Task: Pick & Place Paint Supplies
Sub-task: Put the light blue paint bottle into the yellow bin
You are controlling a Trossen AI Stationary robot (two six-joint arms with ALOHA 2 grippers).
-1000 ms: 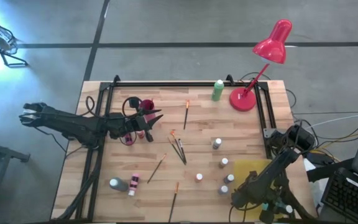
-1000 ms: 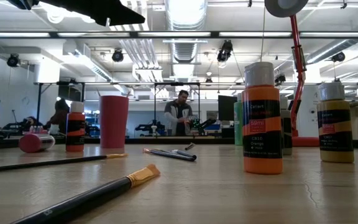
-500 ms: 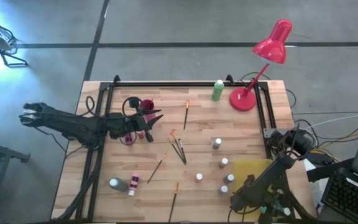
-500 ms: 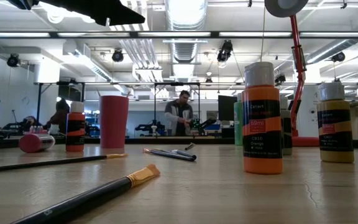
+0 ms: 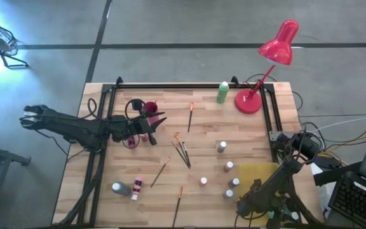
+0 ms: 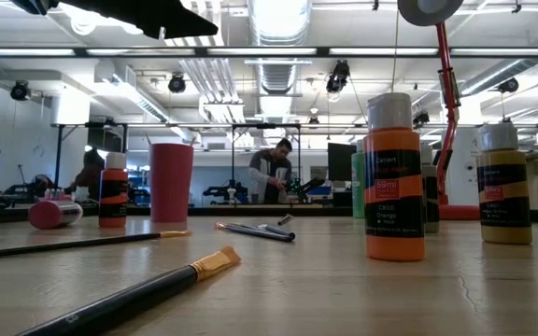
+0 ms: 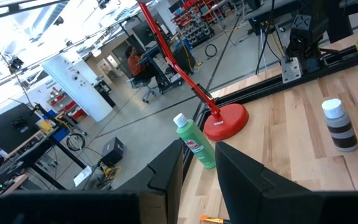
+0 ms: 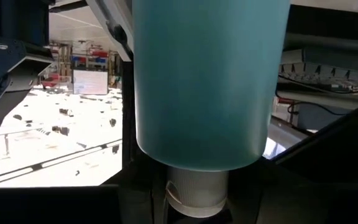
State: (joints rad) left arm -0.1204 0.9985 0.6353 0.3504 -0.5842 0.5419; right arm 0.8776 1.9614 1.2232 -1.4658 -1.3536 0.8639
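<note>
A pale butcher-block tabletop (image 5: 170,133) of jointed wooden strips is carrying the scattered paint supplies, with a black metal frame running along its edges. Around it, grey concrete floor is showing from above; across the table a workshop with ceiling ducts, strip lights and a person (image 6: 267,173) standing far back is stretching away.

A red desk lamp (image 5: 269,63) with a glossy round base is standing at the far right corner, a tall green bottle (image 5: 223,92) just beside it. Small white-capped bottles (image 5: 227,175) are clustering near a flat yellow tray (image 5: 259,175) at the near right. Thin wooden-handled paintbrushes (image 5: 182,151) are lying loosely in the middle. In the low view an orange bottle (image 6: 394,177) with a printed label is standing upright and a dark-handled brush (image 6: 138,291) with tan bristles is lying flat.

The left gripper (image 5: 150,124) is hovering over a pink cup (image 5: 149,108) and small bottles at the left; its jaws are standing slightly apart with nothing between them. The right gripper (image 5: 269,213) is sitting at the near right edge, its jaws clenching a smooth teal-blue cylindrical bottle (image 8: 210,81), cap toward the wrist.
</note>
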